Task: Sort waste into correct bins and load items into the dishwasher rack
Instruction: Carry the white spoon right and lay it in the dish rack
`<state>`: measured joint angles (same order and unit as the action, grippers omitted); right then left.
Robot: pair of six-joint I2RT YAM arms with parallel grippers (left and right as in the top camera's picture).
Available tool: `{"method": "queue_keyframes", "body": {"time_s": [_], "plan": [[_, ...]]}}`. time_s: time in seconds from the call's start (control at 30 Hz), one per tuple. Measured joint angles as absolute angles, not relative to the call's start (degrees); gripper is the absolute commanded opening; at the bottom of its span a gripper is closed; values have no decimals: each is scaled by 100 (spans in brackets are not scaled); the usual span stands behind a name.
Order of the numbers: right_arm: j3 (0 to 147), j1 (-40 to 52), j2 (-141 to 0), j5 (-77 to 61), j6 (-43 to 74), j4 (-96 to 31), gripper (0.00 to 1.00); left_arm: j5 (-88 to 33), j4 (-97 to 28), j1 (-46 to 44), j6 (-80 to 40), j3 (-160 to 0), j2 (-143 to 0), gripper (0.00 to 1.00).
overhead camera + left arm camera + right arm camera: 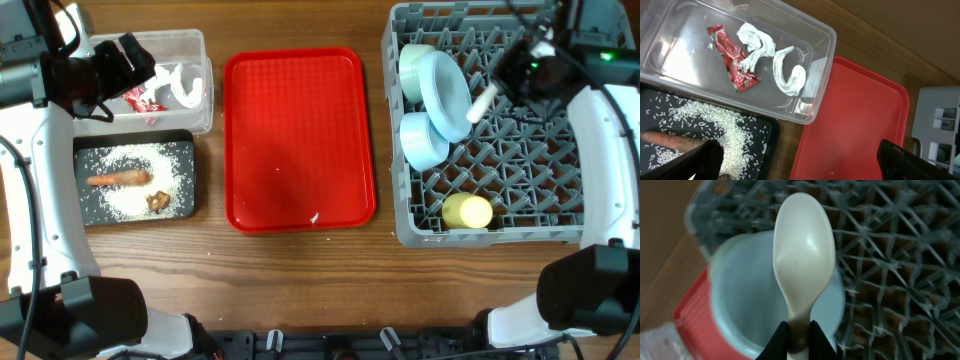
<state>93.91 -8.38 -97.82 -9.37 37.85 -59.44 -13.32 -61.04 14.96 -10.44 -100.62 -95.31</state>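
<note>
My right gripper [799, 337] is shut on the white plastic spoon [804, 255], held over the grey dishwasher rack [560, 232] above a pale blue bowl [745, 300]. In the overhead view the spoon [482, 104] hangs beside the bowl, with two bowls [422, 140] and the yellow cup [467, 211] in the rack. My left gripper [795, 162] is open and empty above the clear tub [810, 100], which holds the red-and-white wrapper [732, 57] and crumpled white paper [787, 72]. The black tray [84, 205] holds rice [125, 195], the carrot piece [118, 179] and a brown lump [158, 202].
The flat red serving tray [298, 140] lies in the middle between the bins and the rack, with a few stray crumbs on it. Loose rice grains lie on the black tray.
</note>
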Motion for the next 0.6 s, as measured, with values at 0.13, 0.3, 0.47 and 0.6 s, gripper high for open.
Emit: {"method": "queue_keyframes", "body": {"time_s": [0.13, 0.3, 0.47, 0.6], "plan": [[9157, -917, -9782, -694, 4921, -6405, 4, -1332, -6104, 1496, -1044, -10062, -9531, 100], [8796, -910, -9782, -526, 6219, -6860, 4, -1332, -6101, 1496, -1041, -10062, -9531, 100], [8396, -910, -9782, -414, 7142, -6980, 15, -1332, -6104, 1496, -1044, -10062, -9531, 100], [8246, -910, -9782, -279, 7454, -6960, 43, -1332, -6104, 1496, -1044, -10062, -9531, 100]]}}
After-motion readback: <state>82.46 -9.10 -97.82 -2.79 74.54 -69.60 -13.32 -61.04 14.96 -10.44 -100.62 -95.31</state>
